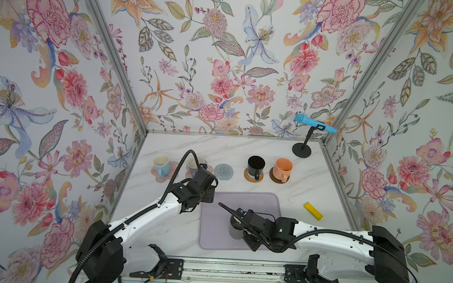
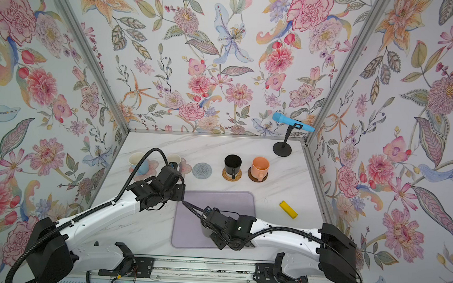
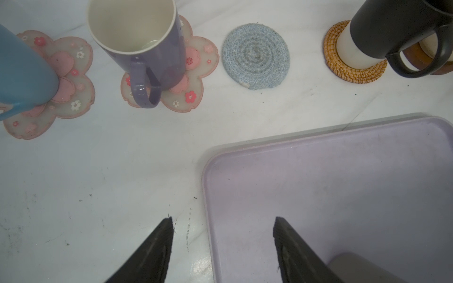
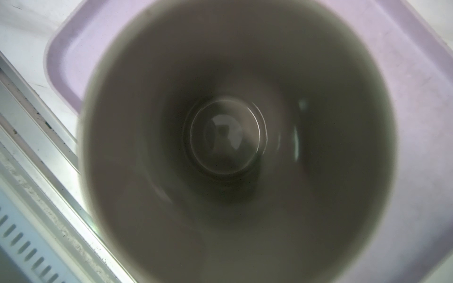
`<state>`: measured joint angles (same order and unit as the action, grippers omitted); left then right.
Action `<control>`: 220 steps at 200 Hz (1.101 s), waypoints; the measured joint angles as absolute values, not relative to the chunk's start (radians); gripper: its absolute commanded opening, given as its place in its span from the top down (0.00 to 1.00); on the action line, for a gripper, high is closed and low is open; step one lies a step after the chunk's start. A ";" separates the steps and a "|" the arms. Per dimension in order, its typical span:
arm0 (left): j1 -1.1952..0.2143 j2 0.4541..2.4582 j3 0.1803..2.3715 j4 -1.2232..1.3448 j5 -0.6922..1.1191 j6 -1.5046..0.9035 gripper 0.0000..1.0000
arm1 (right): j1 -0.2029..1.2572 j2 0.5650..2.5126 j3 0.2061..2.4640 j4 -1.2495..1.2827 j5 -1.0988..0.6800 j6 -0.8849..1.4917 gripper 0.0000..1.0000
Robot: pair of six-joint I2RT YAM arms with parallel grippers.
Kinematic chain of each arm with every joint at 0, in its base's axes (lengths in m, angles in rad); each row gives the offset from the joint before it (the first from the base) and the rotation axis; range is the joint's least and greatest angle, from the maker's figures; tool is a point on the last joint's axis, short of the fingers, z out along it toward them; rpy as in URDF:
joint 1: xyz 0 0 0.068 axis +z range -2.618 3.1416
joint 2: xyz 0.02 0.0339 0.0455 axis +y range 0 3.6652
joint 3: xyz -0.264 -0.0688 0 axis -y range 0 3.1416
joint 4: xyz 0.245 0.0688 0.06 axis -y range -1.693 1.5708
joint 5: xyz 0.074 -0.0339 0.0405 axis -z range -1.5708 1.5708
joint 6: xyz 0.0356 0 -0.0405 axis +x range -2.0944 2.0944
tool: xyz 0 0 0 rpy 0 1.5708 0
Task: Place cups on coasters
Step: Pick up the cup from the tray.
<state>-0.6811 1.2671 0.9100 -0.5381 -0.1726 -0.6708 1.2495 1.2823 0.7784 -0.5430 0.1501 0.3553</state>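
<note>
Right gripper (image 1: 242, 223) is fully closed, sitting over the grey mug (image 1: 234, 231) on the front half of the lilac mat (image 1: 216, 213). Its fingers are hidden under the wrist in both top views and out of the right wrist view, so can't tell what they pinch, if anything. The right wrist view looks straight down the mug (image 4: 220, 147): upright, only the glazed bottom showing inside.

Left gripper (image 3: 221, 220) is spread with nothing between the fingers, hovering at the mat's far-left corner. One fingertip is over the table (image 3: 98, 171), the other over the mat. Well apart from the grey mug.

Coaster row runs just past the mat's far edge, left to right:
- pink flower coaster (image 3: 73, 103), out beyond the far-left corner: light blue mug (image 3: 24, 68) on it
- second pink flower coaster (image 3: 198, 80): purple-grey mug (image 3: 161, 66) on it, cream inside, handle toward the mat
- grey ringed coaster (image 3: 256, 55), opposite the far edge: bare
- woven tan coaster (image 3: 331, 49): black mug (image 3: 392, 29) on it, handle toward the mat
- dark brown coaster (image 1: 274, 179), near the far-right corner: peach mug (image 1: 283, 168) on it

Light blue, purple-grey and peach mugs show only glaze inside. Black one is too dark to tell.
</note>
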 measured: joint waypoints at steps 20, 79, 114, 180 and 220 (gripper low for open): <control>-0.681 1.267 0.910 -0.538 -0.173 -0.670 0.31 | 1.250 1.272 0.778 -0.555 0.150 0.356 1.00; -0.681 1.267 0.910 -0.540 -0.180 -0.671 0.31 | 1.243 1.239 0.778 -0.568 0.187 0.368 1.00; -0.681 1.267 0.910 -0.561 -0.199 -0.675 0.31 | 1.235 1.238 0.778 -0.565 0.207 0.376 1.00; -0.681 1.229 0.909 -0.563 -0.216 -0.681 0.31 | 1.178 1.216 0.780 -0.561 0.210 0.402 1.00; -0.681 1.242 0.911 -0.567 -0.231 -0.643 0.31 | 1.167 1.216 0.800 -0.558 0.215 0.409 1.00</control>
